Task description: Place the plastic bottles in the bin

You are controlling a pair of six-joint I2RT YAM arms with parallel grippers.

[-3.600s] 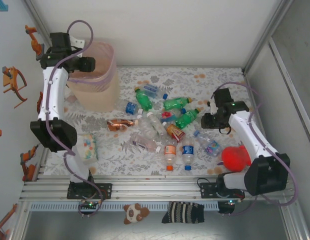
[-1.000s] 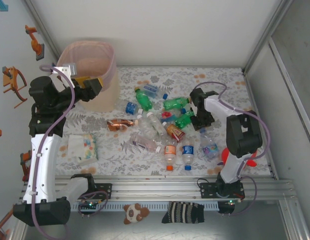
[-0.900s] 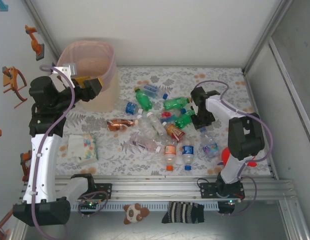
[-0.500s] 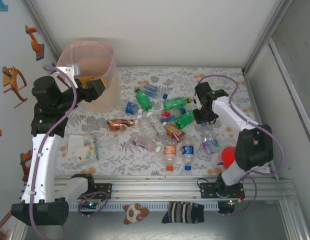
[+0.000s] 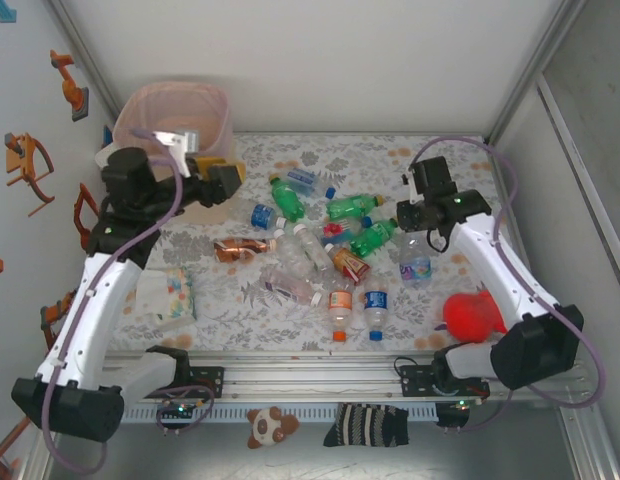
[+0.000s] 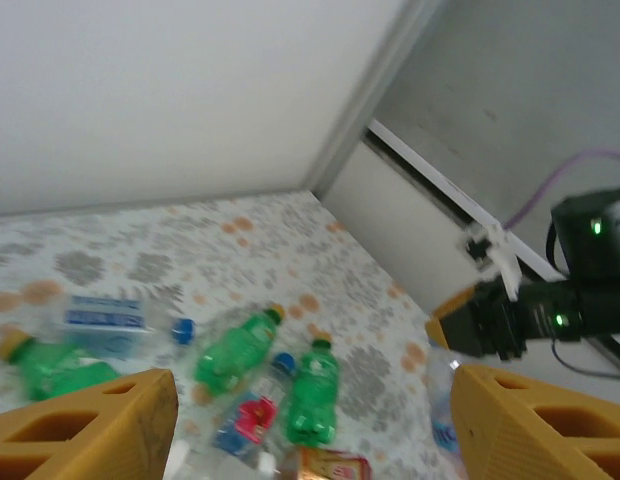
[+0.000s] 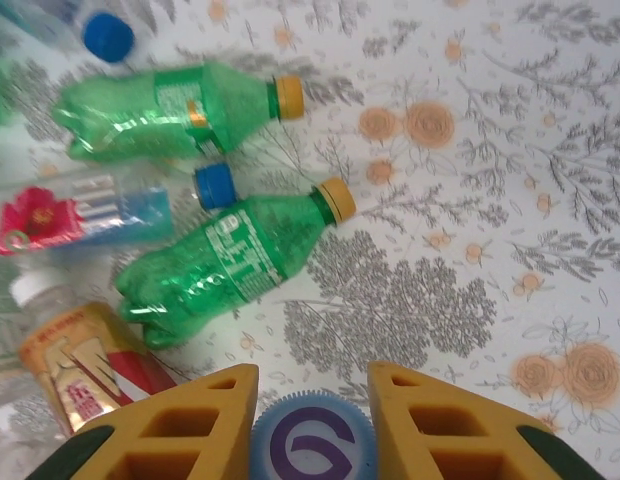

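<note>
While left gripper (image 5: 228, 182), jaws apart, has swung right of the bin (image 5: 195, 92), right gripper (image 7: 312, 400) has lifted a clear blue-capped bottle (image 5: 415, 264), clamped at the neck, well right of it.

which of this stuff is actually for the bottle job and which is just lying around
For the job: plastic bottles, bin, blue-capped bottle in the right gripper.
Lying about: red plush toy, white dotted box, panda toy, striped sock.
</note>
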